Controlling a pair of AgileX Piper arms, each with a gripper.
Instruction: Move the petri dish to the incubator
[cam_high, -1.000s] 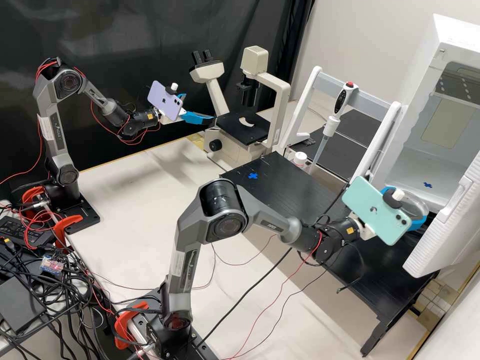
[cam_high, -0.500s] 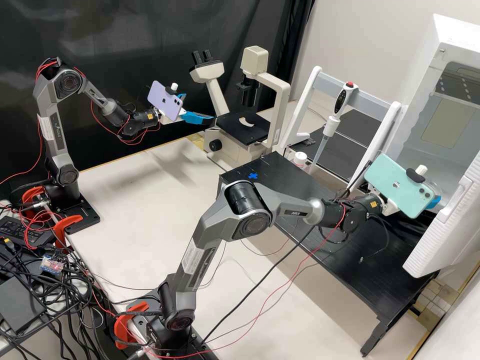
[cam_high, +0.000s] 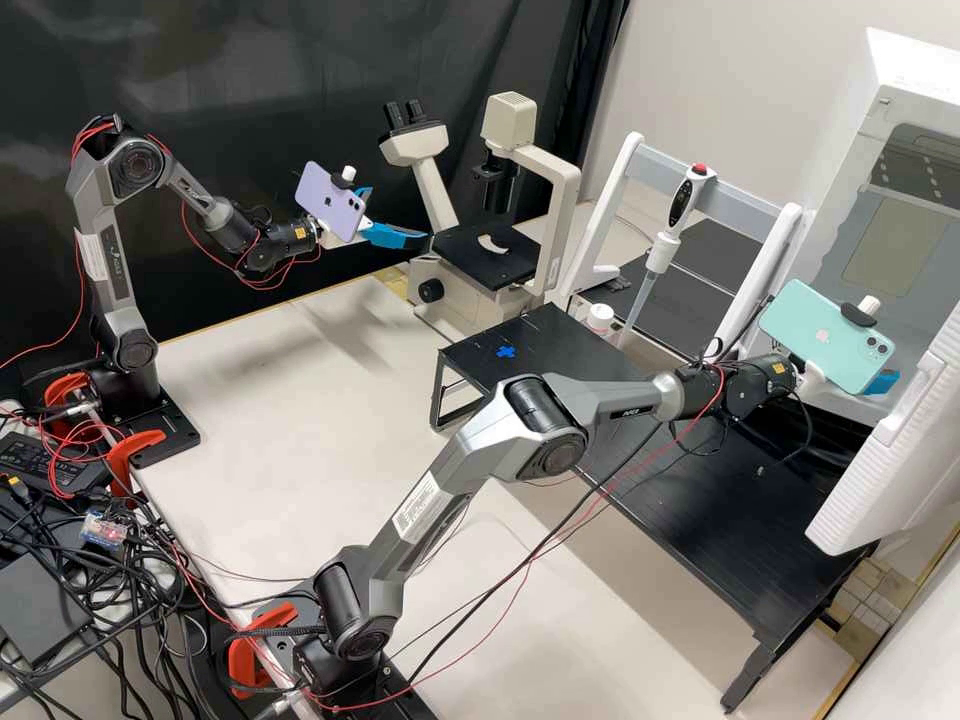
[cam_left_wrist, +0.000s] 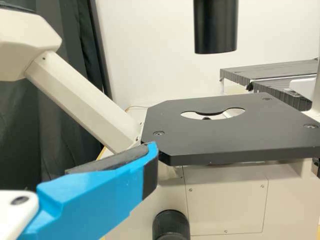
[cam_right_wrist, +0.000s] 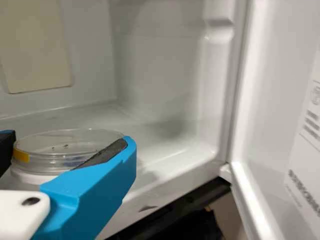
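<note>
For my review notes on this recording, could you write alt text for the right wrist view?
A clear petri dish is held level between the blue fingers of the right gripper, at the opening of a white incubator. Its door stands open; a beige panel marks one inner wall.

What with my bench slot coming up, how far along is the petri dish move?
Done so far: the petri dish is picked up and at the incubator, whose door stands open. In hand: the right gripper holds the dish by its sides; whether it touches the incubator floor, I can't tell. Left, most likely: settling it inside, then letting go and withdrawing.
</note>
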